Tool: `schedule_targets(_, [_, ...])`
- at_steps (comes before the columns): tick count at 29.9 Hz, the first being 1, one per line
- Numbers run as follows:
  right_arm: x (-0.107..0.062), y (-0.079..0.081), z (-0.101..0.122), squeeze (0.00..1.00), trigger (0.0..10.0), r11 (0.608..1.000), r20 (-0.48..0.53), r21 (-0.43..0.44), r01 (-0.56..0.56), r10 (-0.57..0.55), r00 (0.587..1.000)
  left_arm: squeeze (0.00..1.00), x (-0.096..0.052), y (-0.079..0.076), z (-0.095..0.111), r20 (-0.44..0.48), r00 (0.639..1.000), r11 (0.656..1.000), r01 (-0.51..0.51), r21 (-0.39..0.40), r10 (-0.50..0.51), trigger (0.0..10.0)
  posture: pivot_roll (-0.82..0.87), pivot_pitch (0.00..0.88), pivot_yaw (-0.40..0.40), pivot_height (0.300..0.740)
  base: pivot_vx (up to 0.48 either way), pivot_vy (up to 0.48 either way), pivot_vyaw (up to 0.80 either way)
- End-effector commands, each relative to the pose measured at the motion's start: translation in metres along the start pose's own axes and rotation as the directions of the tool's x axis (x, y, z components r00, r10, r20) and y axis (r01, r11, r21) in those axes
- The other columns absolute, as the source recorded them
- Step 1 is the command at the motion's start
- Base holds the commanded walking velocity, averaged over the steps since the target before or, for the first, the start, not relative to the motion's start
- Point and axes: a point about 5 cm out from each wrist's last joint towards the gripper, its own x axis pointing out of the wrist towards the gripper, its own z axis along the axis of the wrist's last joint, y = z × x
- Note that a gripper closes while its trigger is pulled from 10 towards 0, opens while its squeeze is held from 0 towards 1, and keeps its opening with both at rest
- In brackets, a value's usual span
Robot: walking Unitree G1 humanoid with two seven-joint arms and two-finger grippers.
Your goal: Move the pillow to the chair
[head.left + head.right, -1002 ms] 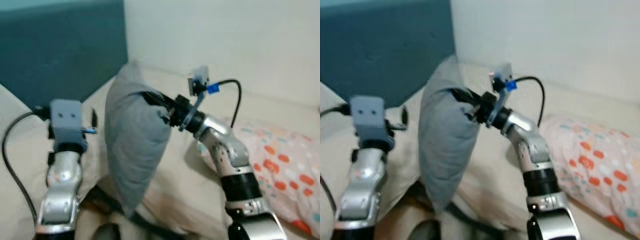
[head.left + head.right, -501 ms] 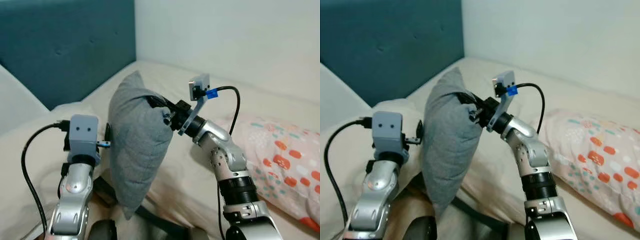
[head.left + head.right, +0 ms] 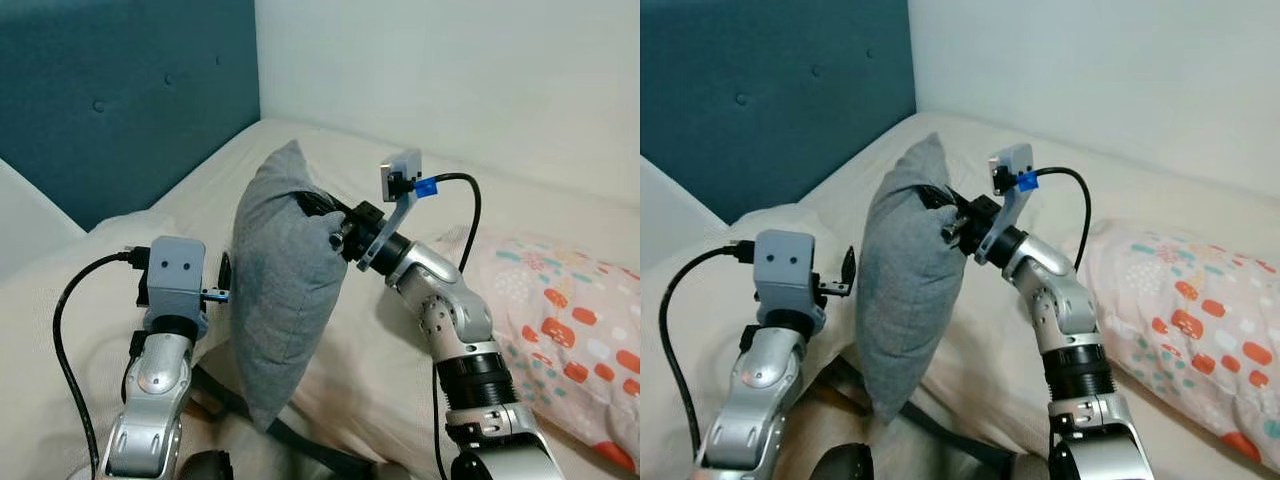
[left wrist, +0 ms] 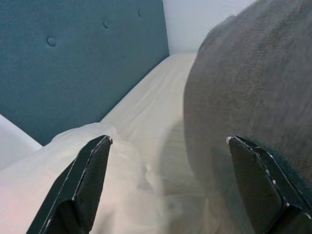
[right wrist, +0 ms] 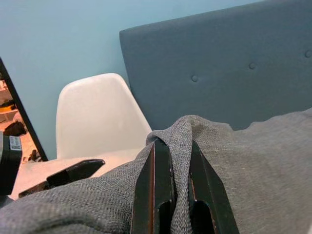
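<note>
Pillow (image 3: 283, 290) hangs upright above the bed (image 3: 360, 370), a fold of grey fabric pinched between the right gripper (image 5: 171, 165) fingers. Left gripper (image 4: 168, 183) spread wide beside it, one fingertip (image 4: 253, 170) against the cloth. White chair (image 5: 95, 117) partly hidden behind the pillow.

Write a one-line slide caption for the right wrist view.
Right pincer pinching a fold of the grey pillow, with the white chair and teal headboard beyond.
</note>
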Motion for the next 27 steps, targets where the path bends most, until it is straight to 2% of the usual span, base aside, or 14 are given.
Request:
schedule_targets(1, [0.002,0.004,0.009,0.0,0.0,0.999,0.052,-0.034,-0.027,0.028,0.998,0.0,-0.002,-0.003,-0.005,-0.023,1.0,1.0,0.015,-0.015,-0.015,10.0,-0.01,0.0,-0.092,0.645,-0.412,0.0,0.0])
schedule_targets(8, [-0.007,0.001,-0.003,0.0,0.0,1.0,0.013,-0.022,-0.002,0.002,1.0,0.0,-0.006,-0.005,-0.006,-0.019,0.999,1.0,0.026,-0.016,-0.026,10.0,-0.02,0.0,-0.094,0.67,-0.439,0.0,0.0])
schedule_targets(19, [-0.012,-0.002,-0.008,0.0,0.0,1.0,-0.004,-0.021,0.011,-0.011,1.0,0.0,-0.009,-0.008,-0.005,-0.005,0.999,0.999,0.042,-0.012,-0.043,10.0,-0.02,0.0,-0.094,0.715,0.0,0.0,0.0])
schedule_targets(22, [-0.016,-0.002,-0.015,0.0,0.0,0.999,-0.028,-0.022,0.024,-0.025,0.999,0.0,-0.01,-0.01,-0.005,-0.01,0.998,0.998,0.057,-0.019,-0.057,10.0,-0.02,0.0,-0.094,0.735,0.0,0.0,0.0])
schedule_targets(27, [-0.024,-0.002,-0.027,0.0,0.0,0.998,-0.078,-0.048,0.038,-0.042,0.996,0.0,-0.013,-0.013,-0.005,-0.013,0.997,0.997,0.073,-0.024,-0.073,10.0,-0.02,0.0,-0.095,0.74,0.0,0.0,0.0])
